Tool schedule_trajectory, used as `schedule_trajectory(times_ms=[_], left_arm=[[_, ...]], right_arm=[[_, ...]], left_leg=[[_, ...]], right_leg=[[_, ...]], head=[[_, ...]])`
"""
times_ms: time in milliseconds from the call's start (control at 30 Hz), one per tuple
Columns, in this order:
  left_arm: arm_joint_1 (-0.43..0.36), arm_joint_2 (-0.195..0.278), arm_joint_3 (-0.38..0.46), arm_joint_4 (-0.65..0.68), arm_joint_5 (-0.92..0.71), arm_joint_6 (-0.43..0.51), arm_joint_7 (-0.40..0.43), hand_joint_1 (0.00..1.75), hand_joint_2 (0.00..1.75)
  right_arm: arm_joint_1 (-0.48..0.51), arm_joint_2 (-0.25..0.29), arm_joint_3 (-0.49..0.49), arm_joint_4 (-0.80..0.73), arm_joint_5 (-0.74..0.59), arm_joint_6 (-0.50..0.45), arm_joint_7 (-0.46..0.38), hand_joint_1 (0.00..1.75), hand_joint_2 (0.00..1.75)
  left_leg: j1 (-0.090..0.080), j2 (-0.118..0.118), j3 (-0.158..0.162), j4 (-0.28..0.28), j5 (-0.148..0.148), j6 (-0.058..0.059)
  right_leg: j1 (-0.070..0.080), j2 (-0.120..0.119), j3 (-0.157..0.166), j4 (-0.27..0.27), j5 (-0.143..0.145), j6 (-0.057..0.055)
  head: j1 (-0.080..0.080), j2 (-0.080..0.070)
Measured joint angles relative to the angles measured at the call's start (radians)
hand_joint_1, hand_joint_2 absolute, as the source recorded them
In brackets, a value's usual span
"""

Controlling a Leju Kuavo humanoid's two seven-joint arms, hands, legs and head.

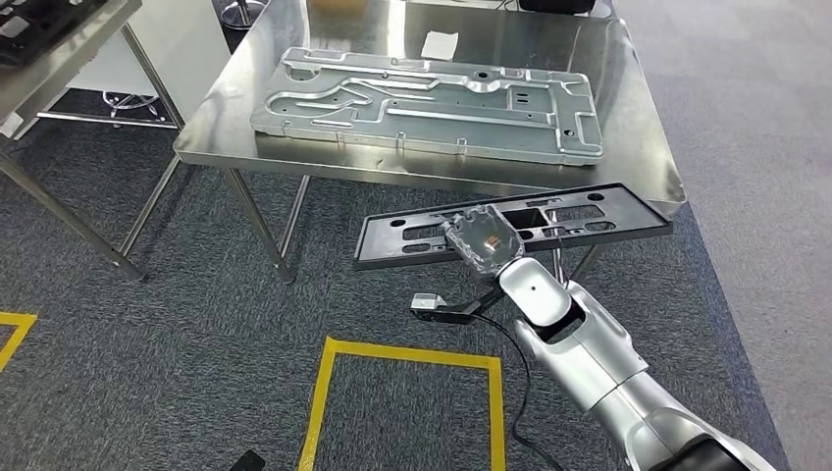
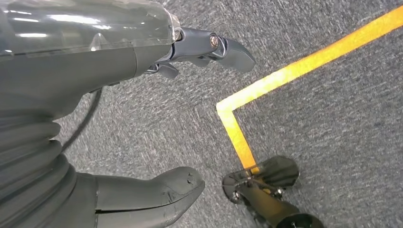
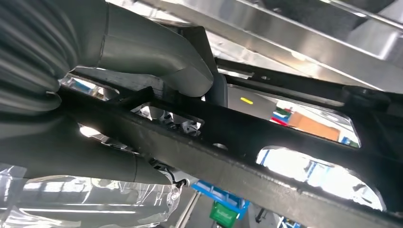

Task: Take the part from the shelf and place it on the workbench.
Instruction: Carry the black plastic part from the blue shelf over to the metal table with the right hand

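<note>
The raised right robot hand [image 1: 483, 242] grips a long black slotted plastic panel [image 1: 598, 208] just before the steel tabletop [image 1: 628, 128], where a grey metal plate [image 1: 422, 103] lies; the left robot hand [image 2: 142, 118] hangs open over carpet.

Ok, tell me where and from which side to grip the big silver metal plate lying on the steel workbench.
Take the big silver metal plate by its near long edge, coming from the robot's side of the steel workbench. It lies flat, and that edge sits closest to the table's front rim. The right hand holds the long black slotted part.

grey carpet [image 1: 147, 334], yellow floor tape [image 1: 412, 355]
</note>
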Motion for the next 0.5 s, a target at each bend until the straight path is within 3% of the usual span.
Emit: schedule_trajectory(times_ms=[100, 167, 233, 300, 433, 500], left_arm=[[0.002, 0.000, 0.000, 0.000, 0.001, 0.001, 0.001, 0.00, 1.75], [0.001, 0.000, 0.000, 0.000, 0.001, 0.002, 0.002, 0.00, 1.75], [0.000, 0.001, -0.001, 0.000, 0.001, 0.005, 0.005, 0.00, 1.75], [0.000, 0.002, -0.001, 0.000, 0.001, 0.006, 0.006, 0.00, 1.75], [0.000, 0.005, -0.002, 0.000, 0.000, 0.007, 0.007, 0.00, 1.75], [0.001, 0.006, -0.002, 0.000, 0.000, 0.007, 0.008, 0.00, 1.75]], right_arm=[[-0.005, -0.021, -0.001, -0.012, 0.032, -0.020, 0.027, 1.75, 1.75], [-0.017, -0.036, 0.000, -0.029, 0.045, -0.037, 0.054, 1.75, 1.75], [-0.036, -0.052, 0.005, -0.053, 0.049, -0.054, 0.088, 1.75, 1.75], [-0.058, -0.070, 0.010, -0.076, 0.051, -0.071, 0.122, 1.75, 1.75], [-0.087, -0.085, 0.021, -0.104, 0.052, -0.084, 0.149, 1.75, 1.75], [-0.087, -0.090, 0.028, -0.110, 0.053, -0.089, 0.161, 1.75, 1.75]], left_leg=[[-0.003, -0.002, 0.035, -0.001, -0.028, -0.007], [-0.006, -0.001, 0.046, -0.001, -0.042, -0.019], [-0.008, 0.000, 0.054, 0.004, -0.047, -0.032], [-0.008, 0.003, 0.037, 0.056, -0.054, -0.040], [-0.002, 0.004, -0.098, 0.275, -0.128, -0.051], [0.000, 0.004, -0.133, 0.295, -0.154, -0.054]], right_leg=[[0.007, -0.002, 0.054, -0.194, 0.141, -0.017], [0.013, -0.003, 0.071, -0.255, 0.174, -0.029], [0.011, -0.002, 0.082, -0.259, 0.166, -0.039], [0.005, -0.003, 0.103, -0.264, 0.161, -0.051], [0.004, 0.001, 0.135, -0.266, 0.136, -0.061], [0.004, 0.002, 0.152, -0.266, 0.121, -0.059]], head=[[0.000, 0.000], [0.000, 0.000], [0.000, 0.000], [-0.002, 0.000], [-0.004, 0.000], [-0.005, 0.000]])
